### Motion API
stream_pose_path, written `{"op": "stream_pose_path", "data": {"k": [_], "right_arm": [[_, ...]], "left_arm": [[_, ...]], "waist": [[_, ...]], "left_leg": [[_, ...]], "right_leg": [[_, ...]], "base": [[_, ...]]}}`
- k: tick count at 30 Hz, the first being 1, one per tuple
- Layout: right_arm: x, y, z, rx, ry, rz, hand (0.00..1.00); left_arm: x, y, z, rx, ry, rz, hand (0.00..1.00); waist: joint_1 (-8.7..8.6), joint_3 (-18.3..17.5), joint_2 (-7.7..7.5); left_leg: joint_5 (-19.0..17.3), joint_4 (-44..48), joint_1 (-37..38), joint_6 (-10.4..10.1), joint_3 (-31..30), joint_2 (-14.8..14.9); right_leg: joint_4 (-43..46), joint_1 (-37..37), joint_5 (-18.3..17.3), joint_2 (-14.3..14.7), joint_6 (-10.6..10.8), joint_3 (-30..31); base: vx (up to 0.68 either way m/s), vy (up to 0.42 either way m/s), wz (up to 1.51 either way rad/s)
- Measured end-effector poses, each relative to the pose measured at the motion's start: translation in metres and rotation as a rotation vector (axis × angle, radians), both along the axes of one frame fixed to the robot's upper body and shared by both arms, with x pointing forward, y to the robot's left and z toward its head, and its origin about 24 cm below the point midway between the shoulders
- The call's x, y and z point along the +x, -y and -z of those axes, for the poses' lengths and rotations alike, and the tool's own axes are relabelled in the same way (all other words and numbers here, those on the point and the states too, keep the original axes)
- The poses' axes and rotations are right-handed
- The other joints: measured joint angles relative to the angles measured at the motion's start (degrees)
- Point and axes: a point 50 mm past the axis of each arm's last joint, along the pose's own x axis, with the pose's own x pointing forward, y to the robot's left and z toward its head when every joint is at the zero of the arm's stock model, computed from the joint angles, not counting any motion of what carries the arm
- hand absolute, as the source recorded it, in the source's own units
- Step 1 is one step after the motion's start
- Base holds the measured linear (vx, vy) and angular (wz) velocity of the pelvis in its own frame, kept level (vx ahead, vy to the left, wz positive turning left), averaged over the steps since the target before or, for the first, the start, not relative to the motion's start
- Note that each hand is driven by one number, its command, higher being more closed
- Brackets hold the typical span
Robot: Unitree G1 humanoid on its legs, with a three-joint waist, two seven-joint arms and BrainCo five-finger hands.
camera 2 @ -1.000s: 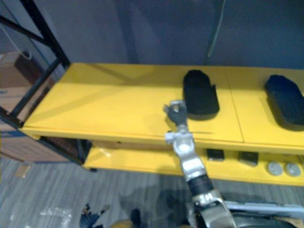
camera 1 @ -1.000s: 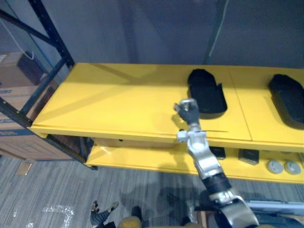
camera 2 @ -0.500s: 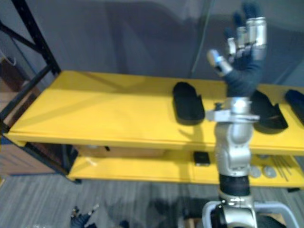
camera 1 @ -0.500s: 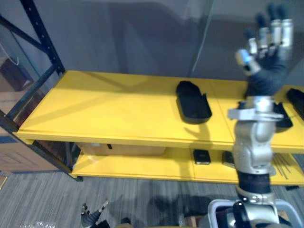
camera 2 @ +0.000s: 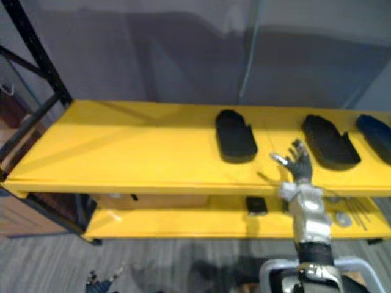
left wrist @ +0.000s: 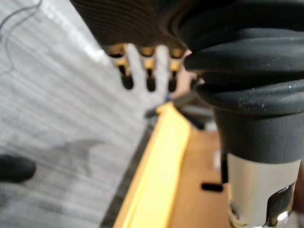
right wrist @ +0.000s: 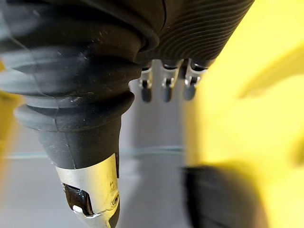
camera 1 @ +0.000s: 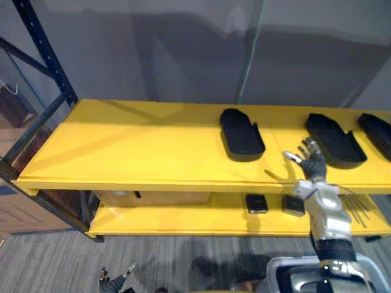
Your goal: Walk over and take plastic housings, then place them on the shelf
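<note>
Three black plastic housings lie on the top yellow shelf (camera 1: 140, 146): one in the middle (camera 1: 242, 133), one further right (camera 1: 335, 139), and one at the right edge (camera 1: 377, 131). My right hand (camera 1: 311, 163) is open with its fingers spread. It hangs over the top shelf near its front edge, between the first two housings, and holds nothing. In the right wrist view its fingers (right wrist: 165, 81) are straight, with a blurred dark housing (right wrist: 223, 197) beyond them. My left hand (camera 1: 115, 279) hangs low near the floor, and its fingers (left wrist: 149, 71) are straight and empty.
The lower yellow shelf (camera 1: 183, 221) carries two small black boxes (camera 1: 256, 202) (camera 1: 293, 205), thin metal rods (camera 1: 358, 204) and a cardboard box (camera 1: 153, 198). A black rack upright (camera 1: 43, 55) and brown cartons (camera 1: 18, 210) stand to the left. Grey flooring lies in front.
My right hand has moved right along the shelf's front edge, its fingers now spread. The view has shifted, bringing more housings into sight on the right.
</note>
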Motion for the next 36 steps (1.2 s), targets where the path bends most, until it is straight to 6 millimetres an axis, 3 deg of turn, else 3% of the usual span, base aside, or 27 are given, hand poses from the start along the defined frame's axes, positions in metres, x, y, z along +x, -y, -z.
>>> {"op": "stream_pose_path", "data": {"k": [14,20,36], "right_arm": [[0.031,-0.026,0.011,0.003,-0.117,-0.023,0.0],[0.04,-0.028,0.002,-0.023,-0.109,-0.013,0.0],[0.042,-0.032,0.0,-0.036,-0.108,-0.034,0.0]], "left_arm": [[0.007,0.009,0.001,-0.04,0.022,0.053,0.0],[0.006,0.009,0.001,-0.046,0.025,0.038,0.0],[0.01,0.01,0.0,-0.057,0.042,0.057,0.0]], "waist": [[2.0,2.1,2.03],[2.17,3.3,2.2],[2.06,3.5,2.3]], "left_leg": [[0.3,0.0,0.6,0.3,-1.8,-0.8],[0.3,0.0,0.7,0.3,-2.3,-1.1],[0.2,0.0,0.8,0.3,-2.1,-0.9]], "right_leg": [[-0.7,1.9,0.1,-0.7,0.4,-2.2],[-1.4,2.8,0.2,-0.8,0.6,-2.9],[-1.9,3.1,0.2,-0.6,0.6,-2.9]], "base": [[0.0,0.01,0.06],[0.02,0.009,0.05],[0.0,0.0,0.0]]}}
